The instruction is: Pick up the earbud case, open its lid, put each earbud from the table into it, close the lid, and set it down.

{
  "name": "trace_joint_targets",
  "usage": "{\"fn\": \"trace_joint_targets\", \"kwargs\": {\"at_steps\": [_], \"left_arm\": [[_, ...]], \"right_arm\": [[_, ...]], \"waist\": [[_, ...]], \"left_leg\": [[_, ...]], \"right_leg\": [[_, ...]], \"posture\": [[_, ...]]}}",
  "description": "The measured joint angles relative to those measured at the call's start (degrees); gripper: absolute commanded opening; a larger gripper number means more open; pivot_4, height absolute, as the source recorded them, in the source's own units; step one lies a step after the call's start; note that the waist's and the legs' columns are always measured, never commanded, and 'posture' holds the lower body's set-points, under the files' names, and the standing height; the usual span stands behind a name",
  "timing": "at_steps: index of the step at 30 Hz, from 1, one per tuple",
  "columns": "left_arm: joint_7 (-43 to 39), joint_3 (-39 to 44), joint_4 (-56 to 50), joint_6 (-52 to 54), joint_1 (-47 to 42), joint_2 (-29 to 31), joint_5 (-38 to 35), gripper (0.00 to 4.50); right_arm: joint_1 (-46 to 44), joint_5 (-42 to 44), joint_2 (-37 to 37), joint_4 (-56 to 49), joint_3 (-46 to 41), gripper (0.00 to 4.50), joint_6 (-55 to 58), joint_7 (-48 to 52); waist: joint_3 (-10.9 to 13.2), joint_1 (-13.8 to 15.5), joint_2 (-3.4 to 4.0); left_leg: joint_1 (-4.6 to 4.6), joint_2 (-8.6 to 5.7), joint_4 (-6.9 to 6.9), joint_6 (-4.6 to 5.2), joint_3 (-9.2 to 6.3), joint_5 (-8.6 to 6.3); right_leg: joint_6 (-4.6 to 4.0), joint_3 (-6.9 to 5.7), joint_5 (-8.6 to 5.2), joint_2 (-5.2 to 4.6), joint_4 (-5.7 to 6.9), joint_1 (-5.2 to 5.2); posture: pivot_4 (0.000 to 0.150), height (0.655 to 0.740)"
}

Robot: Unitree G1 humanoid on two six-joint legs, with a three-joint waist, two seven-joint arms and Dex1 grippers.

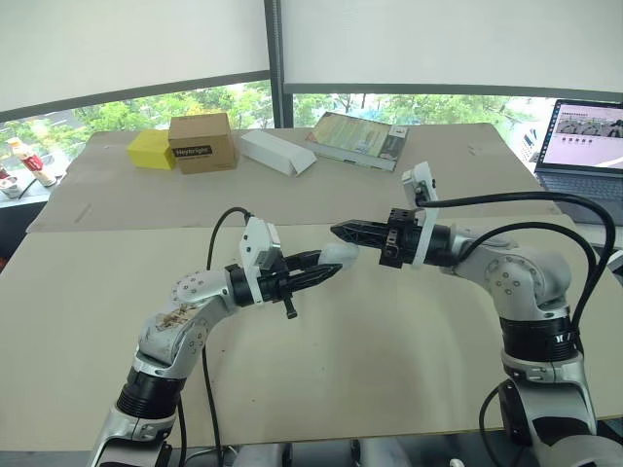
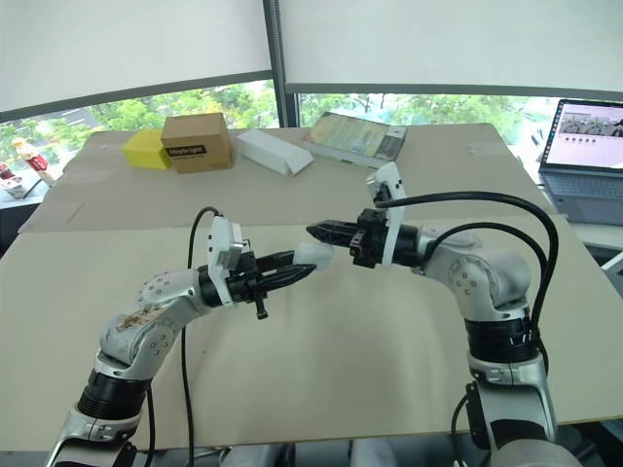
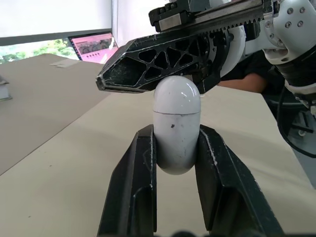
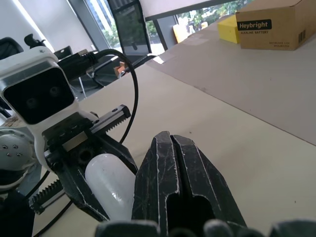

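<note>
The white earbud case (image 3: 176,123) is held above the beige table (image 1: 389,360), pinched between the two black fingers of my left gripper (image 1: 331,268). Its lid looks closed, with the seam (image 3: 176,112) showing across the body. My right gripper (image 1: 337,232) comes in from the right with its fingers pressed together. The right fingertips (image 3: 106,81) rest against the rounded lid end of the case. In the right wrist view the case (image 4: 111,185) sits just beside my shut right fingers (image 4: 170,163).
At the back of the table stand a brown cardboard box (image 1: 202,142), a yellow box (image 1: 151,150), a white box (image 1: 277,153) and a book (image 1: 357,139). An open laptop (image 1: 584,146) sits at the far right.
</note>
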Motion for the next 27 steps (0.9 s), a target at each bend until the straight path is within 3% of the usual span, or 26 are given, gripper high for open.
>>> {"fn": "trace_joint_targets", "kwargs": {"at_steps": [9,12,14,18,22,26,27], "left_arm": [[4.27,1.19,1.1,6.99,0.07,-1.45,-2.27,0.56],[12.48,6.98,3.06,16.34,-0.58,-4.3,-7.69,0.56],[19.63,11.11,4.51,23.86,-1.9,-7.58,-12.03,0.56],[32.64,18.07,8.43,36.73,-3.95,-13.23,-19.03,0.56],[42.93,23.95,12.94,44.78,-4.64,-17.89,-23.49,0.56],[48.35,27.49,15.18,48.71,-4.73,-19.87,-25.49,0.56],[49.08,28.03,15.43,49.37,-4.73,-19.96,-25.87,1.06]], "right_arm": [[4.69,-7.53,-2.69,-3.29,2.68,0.06,-9.55,0.44],[7.1,-10.89,-2.51,-2.05,2.74,0.86,-16.89,1.42],[8.51,-11.15,-3.58,-2.66,1.5,1.69,-19.52,3.57],[13.74,-11.66,-7.26,-6.27,1.14,2.92,-23.59,7.69],[19.29,-15.24,-9.91,-7.5,2.27,4.34,-28.32,10.93],[21.11,-16.89,-9.68,-7.52,3.07,4.43,-29.89,10.73],[21.24,-16.95,-9.54,-7.52,3.09,4.48,-30.03,10.61]], "waist": [[0.0,0.18,-0.01],[0.0,0.09,0.0],[0.01,0.38,-0.01],[0.0,0.53,-0.03],[0.0,0.53,-0.05],[0.0,0.32,-0.05],[0.0,0.36,-0.06]], "left_leg": [[-0.03,-0.03,0.07,0.0,0.0,0.0],[0.0,-0.02,0.06,-0.01,0.0,0.0],[0.0,-0.02,0.07,-0.01,-0.03,0.01],[0.0,-0.04,0.13,0.0,-0.03,0.0],[0.06,-0.05,0.16,-0.03,-0.01,0.01],[0.11,-0.02,0.1,-0.15,0.0,0.08],[0.09,-0.03,0.1,-0.18,-0.01,0.09]], "right_leg": [[0.01,0.0,0.0,-0.03,0.02,0.0],[0.01,0.0,0.0,-0.02,0.03,-0.01],[0.01,-0.02,0.0,-0.02,0.03,0.02],[0.02,-0.01,0.0,-0.03,0.06,0.06],[0.02,0.02,0.0,-0.03,0.04,0.07],[0.0,0.03,0.0,-0.01,0.06,0.07],[0.0,0.03,0.0,-0.01,0.05,0.07]], "posture": [[0.15,0.74],[0.15,0.74],[0.15,0.74],[0.15,0.74],[0.15,0.74],[0.15,0.74],[0.15,0.74]]}}
